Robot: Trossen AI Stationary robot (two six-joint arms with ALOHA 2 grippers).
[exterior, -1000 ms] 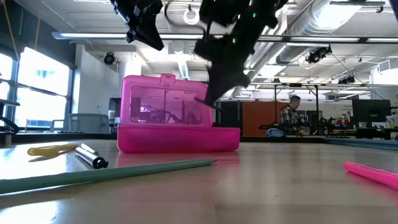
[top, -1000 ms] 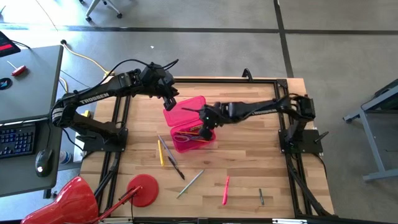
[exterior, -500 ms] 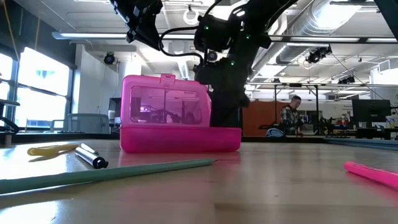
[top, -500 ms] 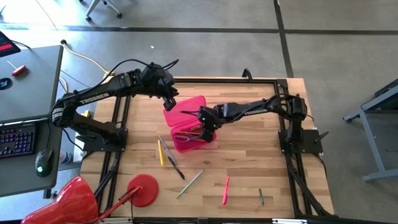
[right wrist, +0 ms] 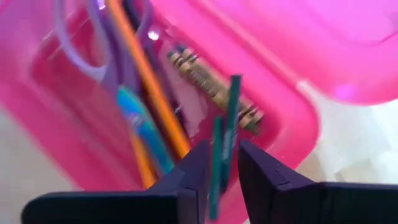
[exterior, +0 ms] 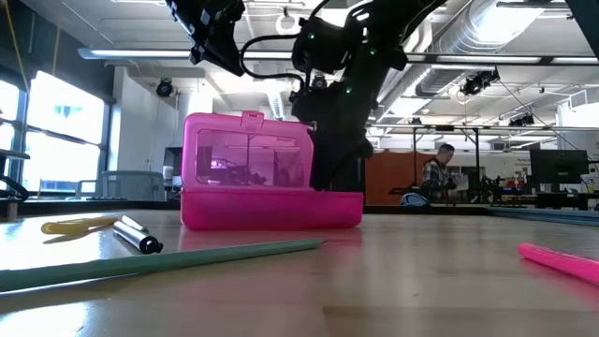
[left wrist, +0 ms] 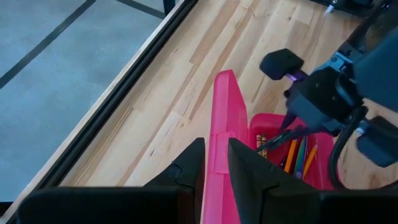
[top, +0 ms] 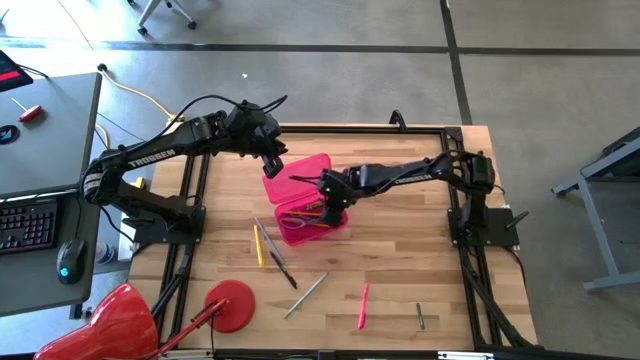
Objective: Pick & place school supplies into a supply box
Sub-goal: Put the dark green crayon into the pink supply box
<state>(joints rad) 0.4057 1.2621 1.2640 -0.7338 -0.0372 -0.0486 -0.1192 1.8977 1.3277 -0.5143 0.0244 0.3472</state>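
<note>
The bright pink supply box [top: 312, 230] stands open mid-table, its hinged lid [exterior: 248, 154] upright. Inside lie an orange pencil [right wrist: 146, 74], purple-handled scissors [right wrist: 78, 46] and other pens. My right gripper [top: 335, 203] reaches down into the box's right end, opening around a thin green pencil [right wrist: 231, 118]. My left gripper [top: 272, 165] hovers open above the lid's top edge [left wrist: 222, 112], clear of it in the low view [exterior: 223, 51]. More pencils and pens lie loose on the table nearer the front. My right gripper has the green pencil's shaft [right wrist: 216, 158] between its two fingers, coming from above and pointing down into the box. The pencil runs along the fingers and sticks out past their tips over the box's contents. Whether its far end touches them I cannot tell.
In front of the box lie a yellow pencil [top: 259, 245], a dark pen [top: 281, 268], a grey-green pencil [top: 306, 294], a pink pen [top: 362, 306] and a short dark piece [top: 420, 317]. A red disc [top: 229, 303] sits near the front left. A person [exterior: 435, 178] shows far behind.
My right gripper has come down over the box's right end, still slanted, opening around the green pencil. It is still moving. The box and my left gripper have stayed put.
</note>
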